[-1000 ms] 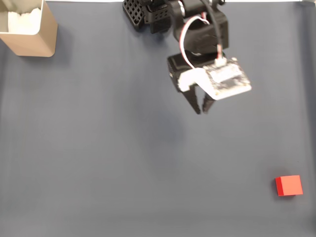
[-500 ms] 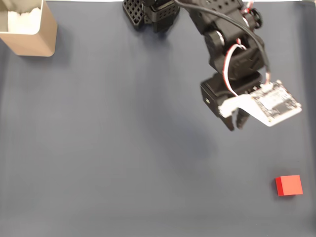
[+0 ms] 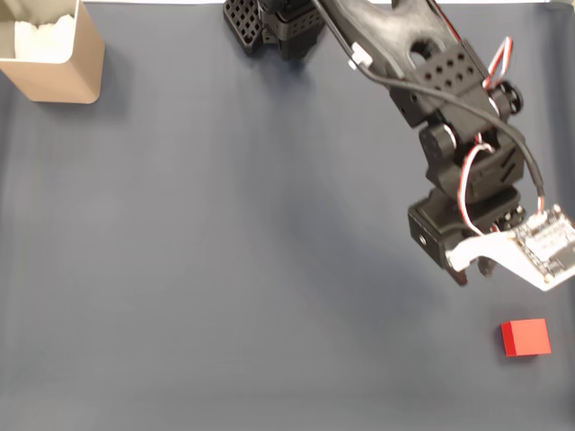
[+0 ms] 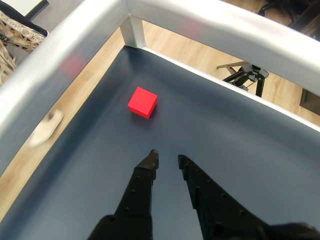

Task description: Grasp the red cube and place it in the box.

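Just beyond the gripper [image 4: 166, 157] tips — fingers slightly apart, holding nothing — lies the red cube [image 4: 142, 102], on the dark surface [image 4: 250, 145].

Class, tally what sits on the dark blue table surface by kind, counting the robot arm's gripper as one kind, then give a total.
Red cube: 1
Tan box with white padding: 1
Gripper, black, fingers slightly apart: 1
Total: 3
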Controlling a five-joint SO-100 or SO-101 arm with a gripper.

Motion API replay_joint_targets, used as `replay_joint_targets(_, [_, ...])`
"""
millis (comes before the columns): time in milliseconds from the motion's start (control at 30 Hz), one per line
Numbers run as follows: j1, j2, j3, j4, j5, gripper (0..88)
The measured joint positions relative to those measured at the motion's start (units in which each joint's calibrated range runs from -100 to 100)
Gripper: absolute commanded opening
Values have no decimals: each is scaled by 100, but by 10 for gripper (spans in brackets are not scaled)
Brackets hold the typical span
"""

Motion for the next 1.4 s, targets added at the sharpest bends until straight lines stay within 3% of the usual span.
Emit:
replay_joint_targets(700, [-178,2805,-2902,-453,98,244])
replay_joint_targets(1033, [-208,3474,-3761,-589,98,337])
replay_joint_targets(1400, [-200,3847,-4141,-684,98,372])
